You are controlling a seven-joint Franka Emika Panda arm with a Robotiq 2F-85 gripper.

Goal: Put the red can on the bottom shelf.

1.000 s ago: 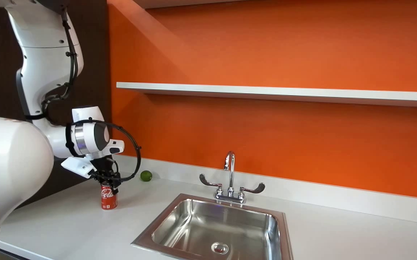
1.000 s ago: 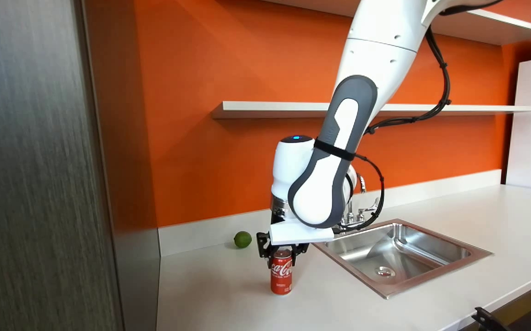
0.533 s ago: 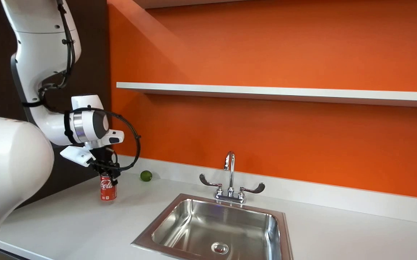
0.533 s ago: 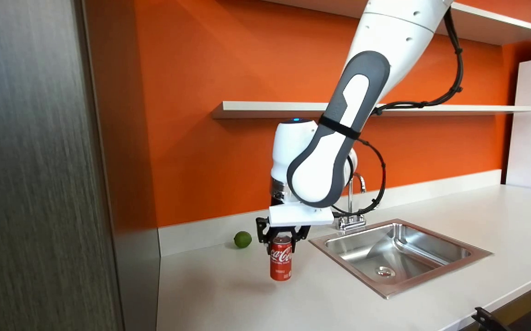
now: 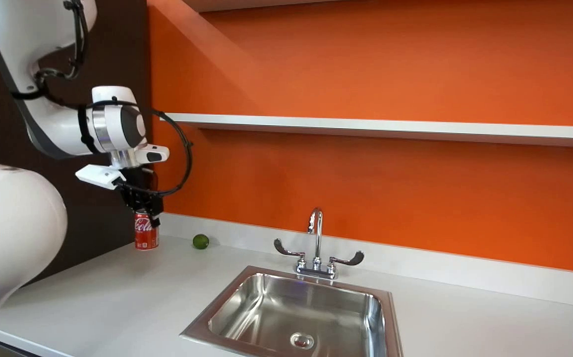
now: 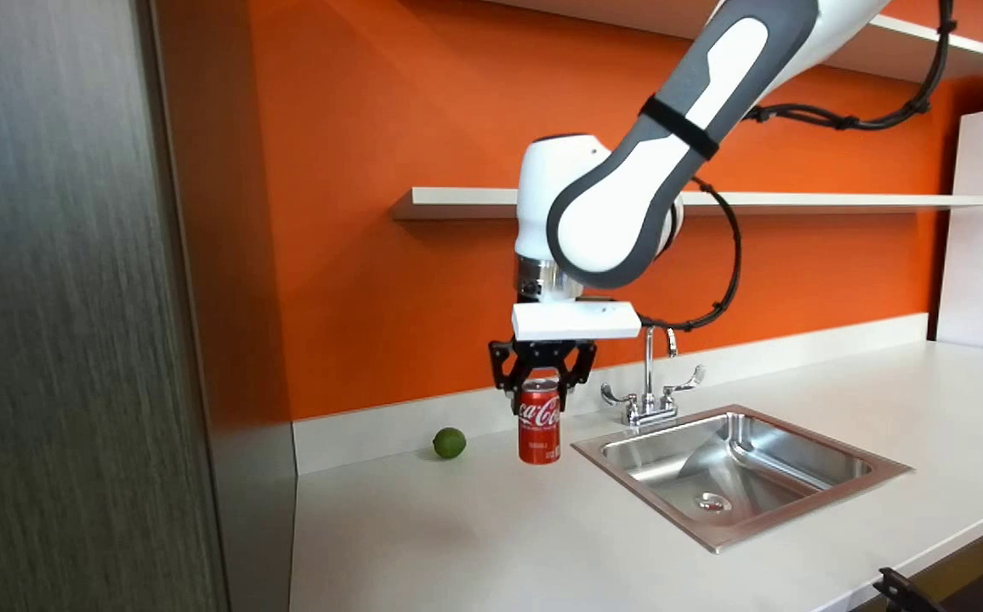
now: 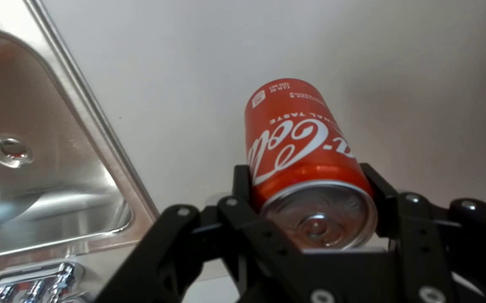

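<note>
The red can is upright and held off the countertop, below the level of the shelf. It also shows in an exterior view and in the wrist view, its silvery top towards the camera. My gripper is shut on the can's upper part, with a finger on each side; the fingers also show in the wrist view. The bottom shelf is the long white plank on the orange wall. It shows in an exterior view too, partly hidden behind my arm. No objects show on its visible part.
A steel sink with a faucet is set in the white countertop. A green lime lies near the backsplash. A dark panel stands at the left end. An upper shelf hangs above.
The gripper and can have risen from low over the countertop, by a larger step in the last half second. The gripper stays shut on the can. The lime has not moved.
</note>
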